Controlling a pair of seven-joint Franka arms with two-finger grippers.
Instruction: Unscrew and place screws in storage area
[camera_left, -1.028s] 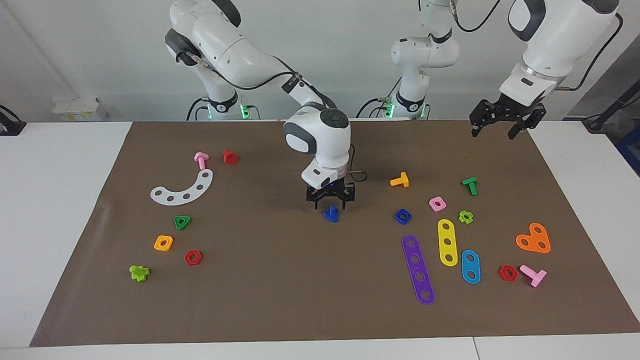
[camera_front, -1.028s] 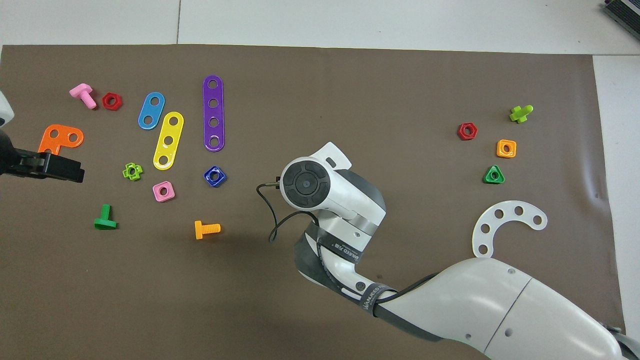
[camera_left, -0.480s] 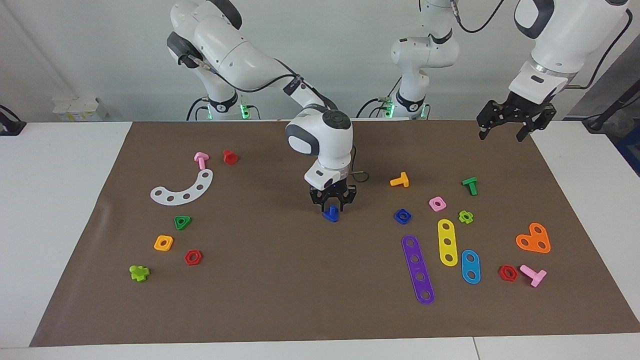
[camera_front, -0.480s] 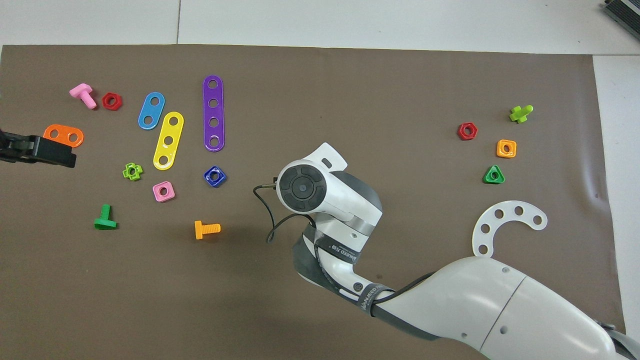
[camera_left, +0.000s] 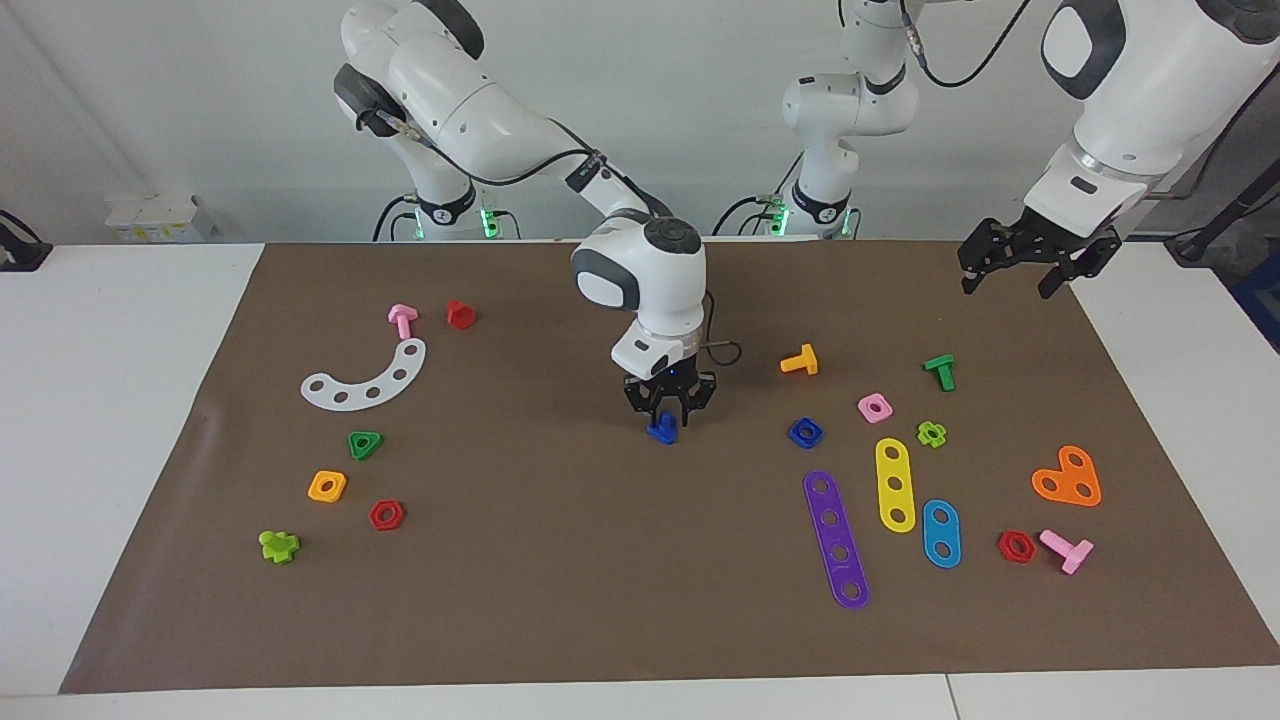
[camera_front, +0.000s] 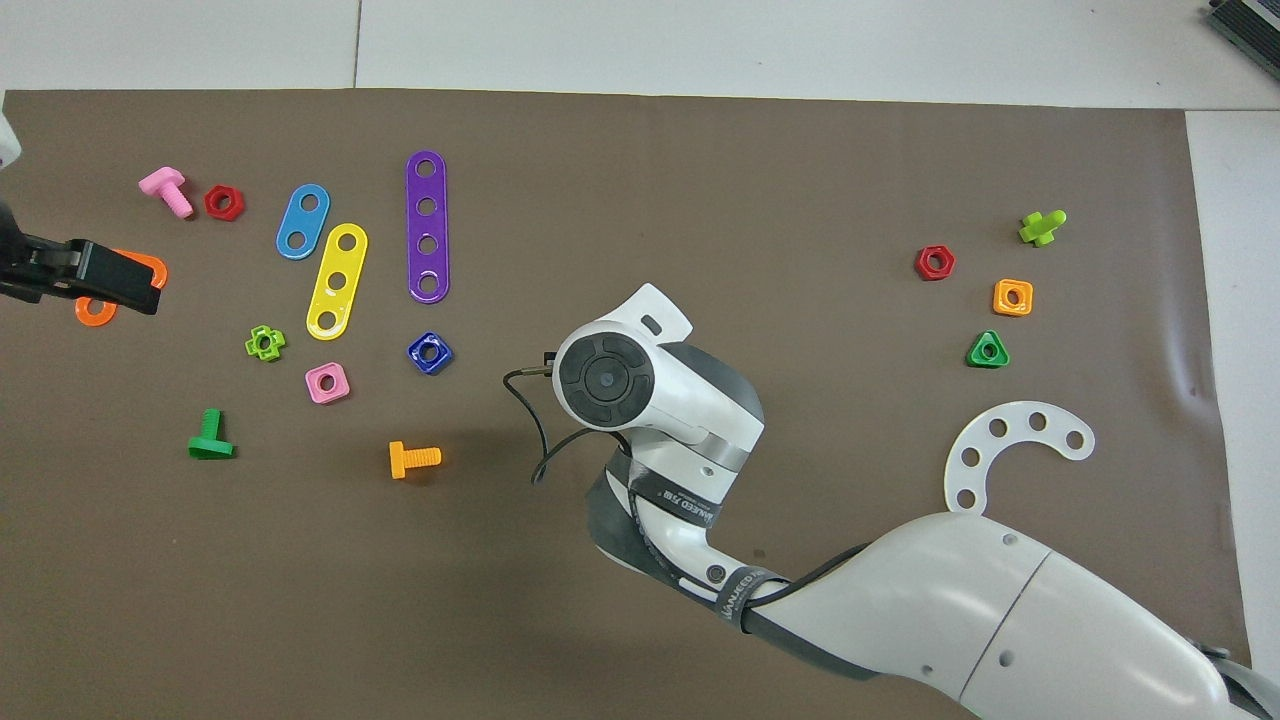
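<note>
Right end effector (camera_left: 668, 416) lower now — fingers closing around blue bolt (camera_left: 661, 430) on mat (camera_left: 560, 560).

White table (camera_left: 120, 400); brown mat (camera_left: 560, 560); coloured parts.

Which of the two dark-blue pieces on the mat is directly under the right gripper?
The dark-blue bolt, at the right gripper's fingertips mid-mat. The dark-blue square nut lies apart, toward the left arm's end.

Both glossy white arms have grey joint caps, looping black cables, and a black two-fingered right claw (camera_left: 668, 414) and left claw (camera_left: 1036, 266).
</note>
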